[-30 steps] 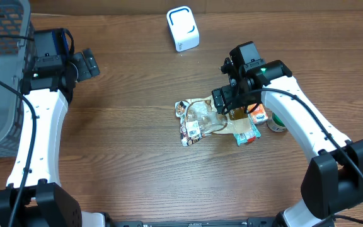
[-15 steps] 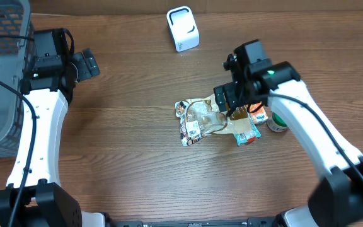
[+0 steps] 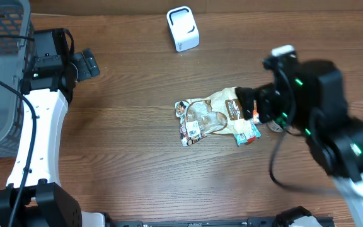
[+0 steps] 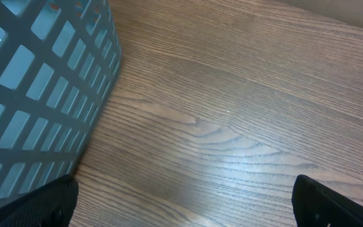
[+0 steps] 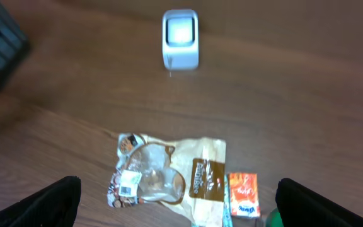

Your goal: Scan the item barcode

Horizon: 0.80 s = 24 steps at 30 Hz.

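Snack bag (image 3: pixel 208 116), tan, crumpled, clear window

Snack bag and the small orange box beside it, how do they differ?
The snack bag is much the larger; the orange box is small. The snack bag is crumpled, tan and partly clear, while the orange box is a neat bright rectangle. The snack bag carries a white sticker near one corner; no such sticker shows on the orange box. Both lie flat on the wooden table, neither held.
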### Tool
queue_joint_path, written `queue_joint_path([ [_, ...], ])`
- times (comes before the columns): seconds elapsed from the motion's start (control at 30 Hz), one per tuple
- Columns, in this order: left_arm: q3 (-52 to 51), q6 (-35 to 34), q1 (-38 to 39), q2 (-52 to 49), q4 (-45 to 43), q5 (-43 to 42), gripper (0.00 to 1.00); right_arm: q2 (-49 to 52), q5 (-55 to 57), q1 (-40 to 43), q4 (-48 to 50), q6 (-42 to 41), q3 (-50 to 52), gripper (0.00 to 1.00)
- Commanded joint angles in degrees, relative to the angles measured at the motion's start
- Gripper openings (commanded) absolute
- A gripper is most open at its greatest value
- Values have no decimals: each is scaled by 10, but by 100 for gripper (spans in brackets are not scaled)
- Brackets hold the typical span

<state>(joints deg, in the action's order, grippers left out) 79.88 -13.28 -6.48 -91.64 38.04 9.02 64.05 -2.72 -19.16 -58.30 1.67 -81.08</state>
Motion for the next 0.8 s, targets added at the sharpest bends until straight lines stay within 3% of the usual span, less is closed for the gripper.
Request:
queue_joint_path([
  [0.0, 5, 9, 1, 0, -1, 0, 100, -65, 1, 3, 1, -2, -3, 100],
  [0.57, 5, 9, 1, 0, -1, 0, 100, -294, 57, 3, -30, 0, -1, 100],
  [0.77, 5, 9, 1, 0, -2, 0, 100, -381, 55, 13, -24, 0, 55, 100],
])
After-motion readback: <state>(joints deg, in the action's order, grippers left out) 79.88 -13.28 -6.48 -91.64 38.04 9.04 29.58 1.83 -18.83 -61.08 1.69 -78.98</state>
